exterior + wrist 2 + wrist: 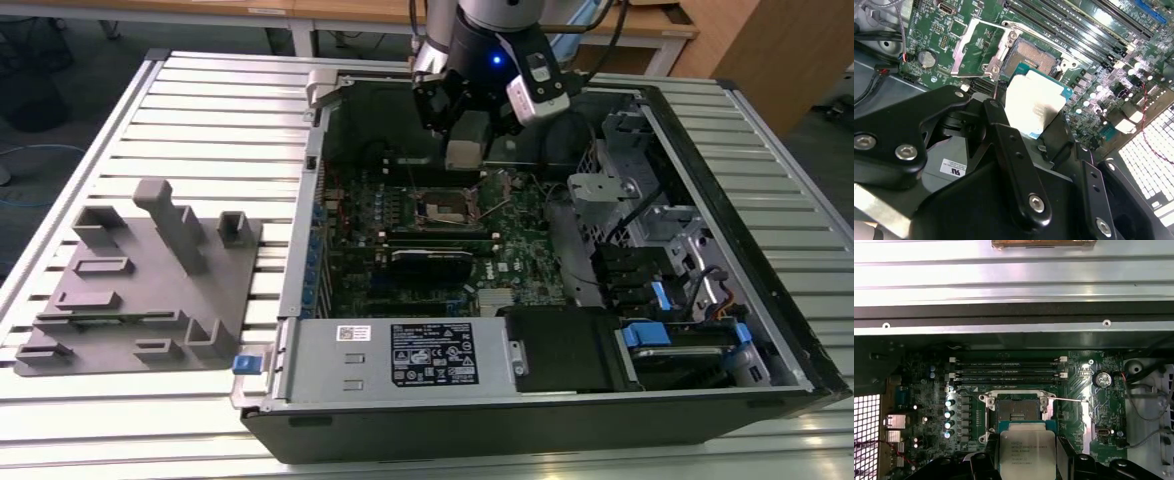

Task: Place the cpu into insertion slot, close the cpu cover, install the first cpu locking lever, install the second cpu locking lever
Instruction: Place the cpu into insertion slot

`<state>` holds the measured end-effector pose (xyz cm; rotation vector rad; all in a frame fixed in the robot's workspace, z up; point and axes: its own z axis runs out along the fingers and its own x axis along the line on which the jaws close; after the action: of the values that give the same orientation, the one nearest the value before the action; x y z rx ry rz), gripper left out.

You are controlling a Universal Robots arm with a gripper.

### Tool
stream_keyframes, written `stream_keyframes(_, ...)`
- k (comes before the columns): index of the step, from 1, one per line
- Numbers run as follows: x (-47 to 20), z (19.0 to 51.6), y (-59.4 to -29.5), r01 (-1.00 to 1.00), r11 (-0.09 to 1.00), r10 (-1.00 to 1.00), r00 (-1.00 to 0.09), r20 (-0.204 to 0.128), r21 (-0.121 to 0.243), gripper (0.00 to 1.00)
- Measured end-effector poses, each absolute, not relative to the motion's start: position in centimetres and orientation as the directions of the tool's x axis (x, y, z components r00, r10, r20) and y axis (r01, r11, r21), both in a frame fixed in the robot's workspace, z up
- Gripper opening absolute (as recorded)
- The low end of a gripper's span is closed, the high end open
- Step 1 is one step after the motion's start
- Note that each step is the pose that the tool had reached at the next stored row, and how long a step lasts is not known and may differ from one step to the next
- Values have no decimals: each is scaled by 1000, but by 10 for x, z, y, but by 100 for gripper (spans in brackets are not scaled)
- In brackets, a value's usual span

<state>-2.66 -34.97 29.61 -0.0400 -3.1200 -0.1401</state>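
Note:
The cpu (1026,452), a flat square chip with a dull silver top, hangs over the motherboard with my gripper (1026,462) shut on it, a black finger (1068,455) on either side. In the second wrist view the cpu (1035,102) sits just short of the open insertion slot (1031,56), whose contact field is bare. The silvery cpu cover (976,45) stands swung open beside the slot. A thin lever wire (1068,400) sticks out from the insertion slot (1016,410). In the exterior view my gripper (466,160) hovers slightly above the insertion slot (447,207) inside the open case.
Long black memory slots (1006,367) lie just beyond the socket. A coin battery (1102,379) and loose cables are off to one side. The case holds a power supply (400,355) and drive bays (667,250). A grey fixture block (140,280) stands on the slatted table at the exterior view's left.

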Motion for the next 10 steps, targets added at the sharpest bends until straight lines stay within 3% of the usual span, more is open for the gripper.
stream_keyframes(10,-27,285,-350,26,996,25,-1000,19,89,54)
